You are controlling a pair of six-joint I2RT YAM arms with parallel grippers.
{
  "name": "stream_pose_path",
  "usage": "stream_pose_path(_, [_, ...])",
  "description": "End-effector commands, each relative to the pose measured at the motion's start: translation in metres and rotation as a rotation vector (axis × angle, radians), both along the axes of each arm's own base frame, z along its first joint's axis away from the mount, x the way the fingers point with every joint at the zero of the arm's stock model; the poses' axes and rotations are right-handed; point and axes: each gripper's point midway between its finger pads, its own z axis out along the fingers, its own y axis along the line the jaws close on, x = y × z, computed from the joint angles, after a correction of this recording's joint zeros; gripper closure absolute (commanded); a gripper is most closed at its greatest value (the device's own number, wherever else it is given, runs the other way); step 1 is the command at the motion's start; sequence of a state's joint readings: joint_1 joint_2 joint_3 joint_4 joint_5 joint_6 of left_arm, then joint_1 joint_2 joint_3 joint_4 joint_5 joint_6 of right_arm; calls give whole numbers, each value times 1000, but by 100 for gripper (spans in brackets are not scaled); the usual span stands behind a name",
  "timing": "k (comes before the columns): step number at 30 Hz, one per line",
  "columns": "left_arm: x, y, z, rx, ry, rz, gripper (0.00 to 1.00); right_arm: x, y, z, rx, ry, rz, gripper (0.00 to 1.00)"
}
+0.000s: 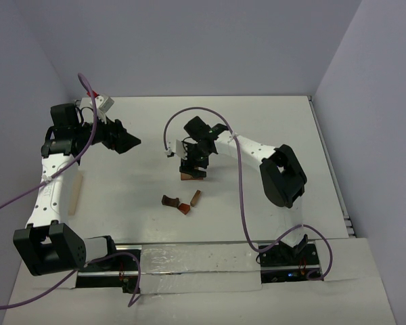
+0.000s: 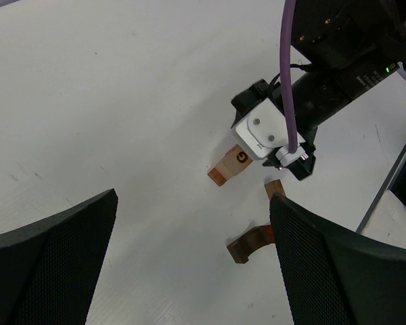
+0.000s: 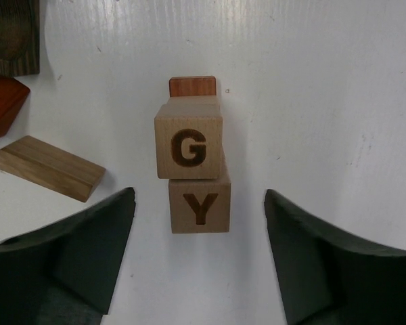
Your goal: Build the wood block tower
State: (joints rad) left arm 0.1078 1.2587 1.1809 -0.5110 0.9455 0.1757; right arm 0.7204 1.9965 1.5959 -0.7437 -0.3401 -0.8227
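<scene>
Pale lilac walls close in a white table point(image 1: 271, 135), and we see both arms reaching out over it from the near edge. At mid-table stands the wood block tower point(image 1: 187, 176), directly beneath the right gripper point(image 3: 199, 203). From the right wrist we read it as three pieces pressed together in one line. A tan G block point(image 3: 189, 142) overlaps the upper edge of a tan Y block point(image 3: 199, 206), and a reddish block point(image 3: 192, 86) shows just past the G block's far side. We cannot tell for certain which piece bears which.

The right gripper's fingers point(image 3: 74, 257) stand apart on either side of the lettered blocks, with white table showing between each pad and the wood, so they grip nothing.

Just to the side of the tower lie loose pieces: a tan rectangular block, a red-orange block point(image 3: 0, 101) and a dark block point(image 3: 13, 34), each apart from the stack.

The left gripper point(image 2: 193, 200) hangs well away toward the left rear of the table, facing the tower, its fingers point(image 2: 54, 264) spread wide and empty. A pale wooden bar point(image 1: 76, 193) lies on the table beside the left arm.
</scene>
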Motion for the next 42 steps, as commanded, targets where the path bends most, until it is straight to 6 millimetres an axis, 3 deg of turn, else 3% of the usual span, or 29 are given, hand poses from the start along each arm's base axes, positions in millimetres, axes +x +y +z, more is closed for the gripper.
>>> stream_pose_path(1, [8, 2, 21, 3, -78, 0, 1, -3, 6, 7, 24, -13, 7, 11])
stream_pose_path(9, [6, 2, 24, 7, -90, -1, 1, -11, 1, 34, 52, -36, 14, 4])
stream_pose_path(16, [3, 4, 30, 17, -109, 19, 1, -28, -18, 74, 83, -108, 43, 5])
stream_pose_path(21, [-5, 4, 31, 34, -131, 17, 1, -48, -34, 91, 115, -163, 122, 12])
stream_pose_path(25, [-21, -3, 26, 28, -137, -56, 1, -77, -42, 76, 116, -165, 273, 34])
stream_pose_path(27, [-29, -8, 26, 9, -135, -94, 1, -86, -40, 69, 112, -166, 335, 40])
stream_pose_path(34, [-48, -19, 23, -47, -110, -179, 1, -111, -18, 30, 74, -131, 544, 44])
stream_pose_path(42, [-53, -21, 11, -55, -93, -194, 1, -121, -1, -2, 7, -135, 666, 48])
